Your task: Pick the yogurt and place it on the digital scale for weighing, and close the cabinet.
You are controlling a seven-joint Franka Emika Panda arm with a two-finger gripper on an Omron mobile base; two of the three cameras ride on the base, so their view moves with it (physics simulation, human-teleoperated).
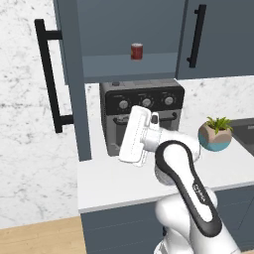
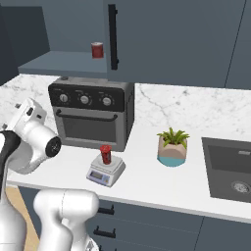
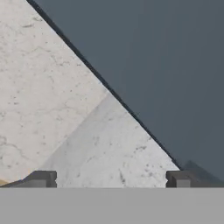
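The yogurt (image 2: 105,154), a small dark red cup, stands upright on the light-grey digital scale (image 2: 104,172), on the counter in front of the toaster oven. The cabinet (image 1: 124,30) above has its left door (image 1: 74,99) swung out towards me, its long black handle (image 1: 48,74) on the outer side. My white hand (image 1: 135,135) hangs over the counter just right of that door, well left of the scale. In the hand view the gripper (image 3: 110,180) is open with nothing between its dark fingertips (image 3: 41,179), and it faces the slate door panel (image 3: 166,65) and marble.
A red can (image 1: 137,51) stands on the open cabinet shelf. The grey toaster oven (image 2: 93,115) fills the back of the counter. A potted plant (image 2: 172,147) stands to the right of the scale, and a sink (image 2: 230,169) lies at the far right.
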